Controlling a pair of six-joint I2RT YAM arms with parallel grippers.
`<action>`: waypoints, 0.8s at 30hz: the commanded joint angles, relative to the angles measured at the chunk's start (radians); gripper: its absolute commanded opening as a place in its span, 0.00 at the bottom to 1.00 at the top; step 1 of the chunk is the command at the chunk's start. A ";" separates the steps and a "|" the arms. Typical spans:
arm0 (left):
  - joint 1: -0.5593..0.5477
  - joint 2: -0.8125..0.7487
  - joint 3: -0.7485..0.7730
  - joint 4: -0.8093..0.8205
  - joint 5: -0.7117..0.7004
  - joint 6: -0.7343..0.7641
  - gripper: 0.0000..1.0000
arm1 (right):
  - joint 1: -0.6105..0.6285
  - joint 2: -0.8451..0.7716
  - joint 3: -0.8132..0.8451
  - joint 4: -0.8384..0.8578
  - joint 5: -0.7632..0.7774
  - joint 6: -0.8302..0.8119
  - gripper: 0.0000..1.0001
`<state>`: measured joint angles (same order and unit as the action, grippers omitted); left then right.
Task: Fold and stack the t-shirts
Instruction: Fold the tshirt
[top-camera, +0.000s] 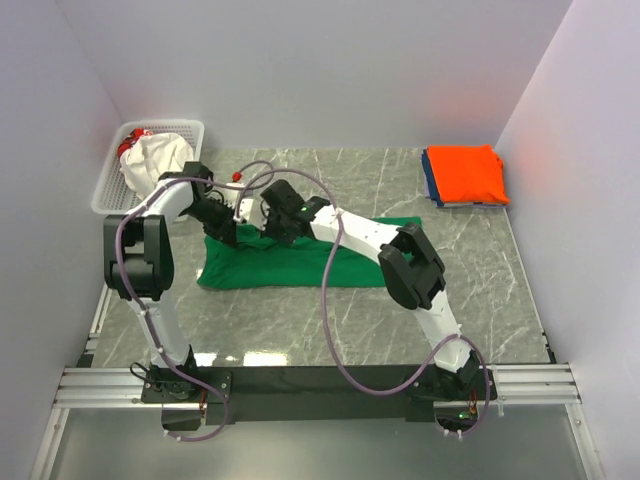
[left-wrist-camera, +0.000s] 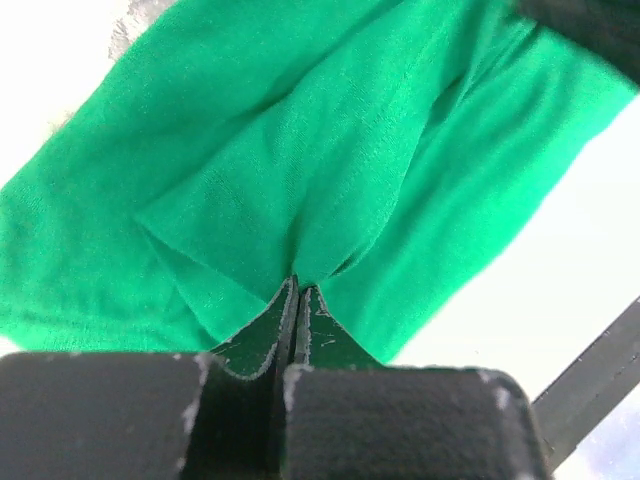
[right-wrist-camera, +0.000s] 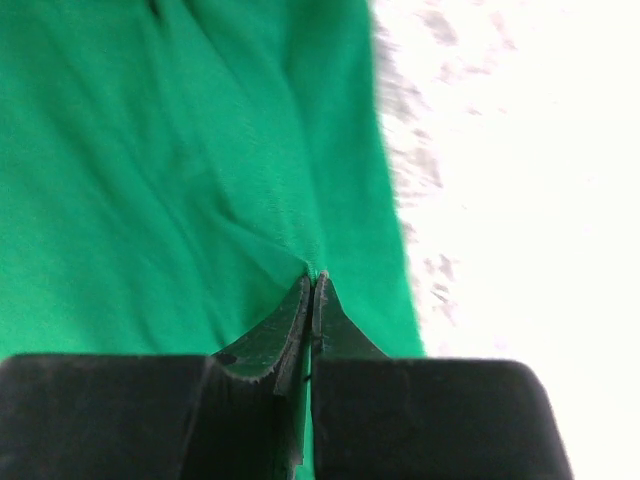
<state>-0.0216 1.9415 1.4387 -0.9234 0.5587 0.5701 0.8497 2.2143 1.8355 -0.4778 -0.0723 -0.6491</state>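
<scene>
Green shirt (top-camera: 300, 265) is the one in hand. It lies as a wide flat band mid-table, left of centre, and both arms reach in over its far-left edge, close together

Left gripper (left-wrist-camera: 296, 292): jaws pressed together on a pinch of green cloth, creases fanning out from the nip
Right gripper (right-wrist-camera: 313, 285): same, clamped on green cloth right by the shirt's edge, with bare table (right-wrist-camera: 500, 150) just beside it

Progress as far as I can judge:
- orange shirt (top-camera: 465, 172): folded into a neat rectangle in the far right corner, sitting on top of the blue shirt (top-camera: 430, 188). Only a sliver of blue shows along the left and near sides, so I can't tell how tidy that fold is. Two look done and stacked
- green: mid-fold. The band shape suggests at least one fold is in, and it needs more before it matches the orange footprint, then a carry over to the stack (well apart from where it lies now)
- cream shirt (top-camera: 160, 155): bunched in the basket (top-camera: 108, 190) at far left, not started. Something red sits beside it in there, can't tell what

Roughly halfway. Two pinch points this close together may let the rest of the edge sag when lifted, so watch for a skewed fold
</scene>
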 joint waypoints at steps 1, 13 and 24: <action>0.003 -0.090 0.003 -0.058 0.009 0.030 0.01 | -0.024 -0.091 -0.022 0.045 -0.012 -0.021 0.00; 0.002 -0.141 -0.173 -0.063 0.012 0.002 0.01 | -0.037 -0.200 -0.260 0.198 -0.026 -0.112 0.00; 0.003 -0.162 -0.195 -0.098 0.101 0.008 0.28 | -0.012 -0.372 -0.469 0.240 -0.015 -0.213 0.46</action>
<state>-0.0212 1.8286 1.2110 -0.9855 0.5991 0.5613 0.8333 1.9827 1.4014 -0.2817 -0.0883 -0.8288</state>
